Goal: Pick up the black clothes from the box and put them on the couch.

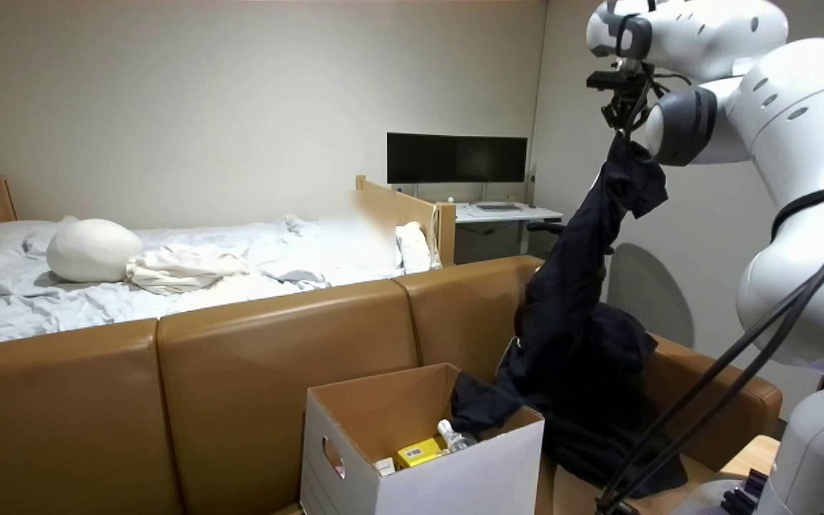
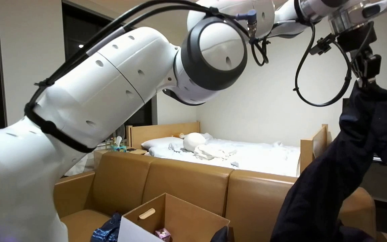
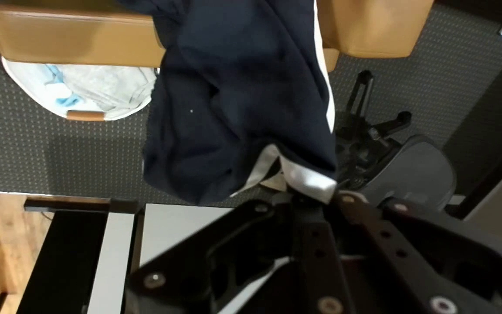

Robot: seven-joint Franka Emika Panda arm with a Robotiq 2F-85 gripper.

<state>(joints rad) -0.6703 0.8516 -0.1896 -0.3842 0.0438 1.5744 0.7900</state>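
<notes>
We have the gripper clamped on the black clothes, higher than the box and off to one side of it. They hang down just beside the box, part lapping over its rim, the rest reaching the couch next to it; how many pieces, we cannot tell. Inside the box we see a yellow packet. Well behind the box is a bed.
</notes>
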